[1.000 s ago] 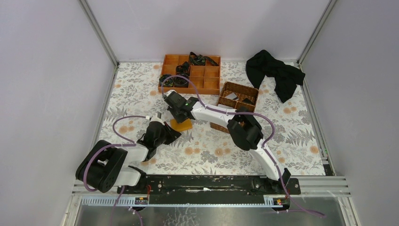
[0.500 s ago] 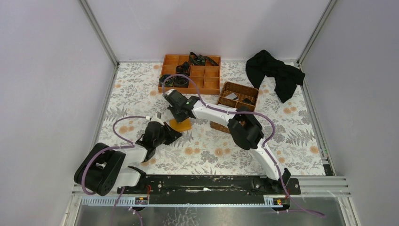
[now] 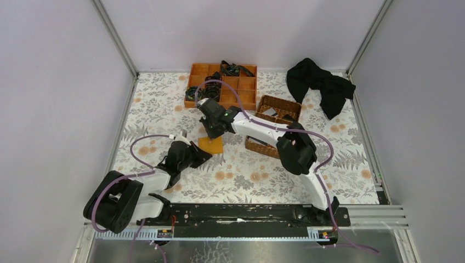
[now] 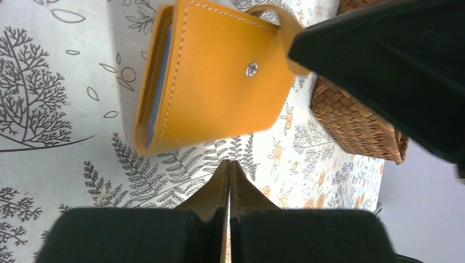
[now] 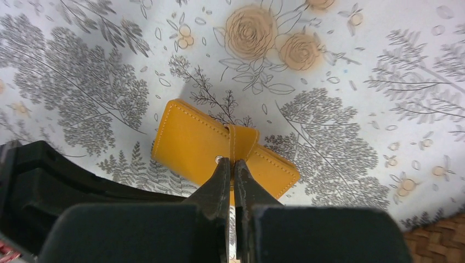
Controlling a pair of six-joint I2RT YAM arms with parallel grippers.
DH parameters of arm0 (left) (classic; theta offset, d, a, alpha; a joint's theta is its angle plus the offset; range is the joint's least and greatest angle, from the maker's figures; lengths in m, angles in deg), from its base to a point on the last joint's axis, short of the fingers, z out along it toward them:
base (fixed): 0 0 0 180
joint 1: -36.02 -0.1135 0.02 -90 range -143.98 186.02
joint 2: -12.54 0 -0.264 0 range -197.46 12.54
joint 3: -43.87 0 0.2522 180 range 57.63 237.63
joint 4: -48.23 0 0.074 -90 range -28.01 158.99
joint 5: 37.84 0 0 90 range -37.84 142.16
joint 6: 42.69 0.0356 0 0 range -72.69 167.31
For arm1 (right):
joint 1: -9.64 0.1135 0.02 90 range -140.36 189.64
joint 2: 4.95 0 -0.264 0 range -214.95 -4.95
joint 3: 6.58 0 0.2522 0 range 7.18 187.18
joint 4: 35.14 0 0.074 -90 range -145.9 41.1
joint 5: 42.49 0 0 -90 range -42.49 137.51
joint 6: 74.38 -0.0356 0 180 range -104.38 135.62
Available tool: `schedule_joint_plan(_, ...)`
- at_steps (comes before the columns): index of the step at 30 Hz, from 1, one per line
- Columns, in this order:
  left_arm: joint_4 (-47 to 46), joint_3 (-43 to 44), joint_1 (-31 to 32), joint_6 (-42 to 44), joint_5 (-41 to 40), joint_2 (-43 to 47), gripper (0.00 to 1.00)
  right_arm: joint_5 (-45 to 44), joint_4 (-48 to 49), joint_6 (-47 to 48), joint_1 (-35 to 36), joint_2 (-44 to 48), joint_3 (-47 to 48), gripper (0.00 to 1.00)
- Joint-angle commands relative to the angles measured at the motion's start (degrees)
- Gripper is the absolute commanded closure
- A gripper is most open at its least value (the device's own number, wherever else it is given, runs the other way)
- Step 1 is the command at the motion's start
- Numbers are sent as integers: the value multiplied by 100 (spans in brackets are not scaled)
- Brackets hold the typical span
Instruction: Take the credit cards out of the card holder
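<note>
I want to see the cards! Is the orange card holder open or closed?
Folded shut. The card holder has both halves together, but its strap looks unsnapped.

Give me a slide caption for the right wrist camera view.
Right gripper shut on the snap strap of a closed orange card holder over a floral tablecloth.
</note>
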Motion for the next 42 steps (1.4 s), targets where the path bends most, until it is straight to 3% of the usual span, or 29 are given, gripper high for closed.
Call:
schedule_joint_plan(1, 247, 194, -65, 119, -3, 334, 100, -48, -135, -20, -128, 739, 206, 100)
schedule_joint_plan(10, 549, 192, -112, 286, -9, 1085, 100, -157, -315, -22, -145, 1208, 259, 100)
schedule_joint_plan(19, 583, 178, -115, 256, 36, 1427, 100, 76, 112, -243, -132, 1757, -656, 100)
schedule_joint_plan(24, 164, 271, -185, 288, -368, 780, 100, 173, 103, -156, -133, 1717, -788, 100)
schedule_joint_plan(28, -211, 662, -327, 231, -92, 30, 100, 274, 85, 42, -129, 1638, -731, 100)
schedule_joint_plan(33, -731, 1189, -324, 64, 382, -788, 100, 335, -225, 389, -140, 1235, -107, 100)
schedule_joint_plan(42, -831, 1566, -461, -69, 445, -1435, 100, 640, -547, 546, -369, 583, 843, 94)
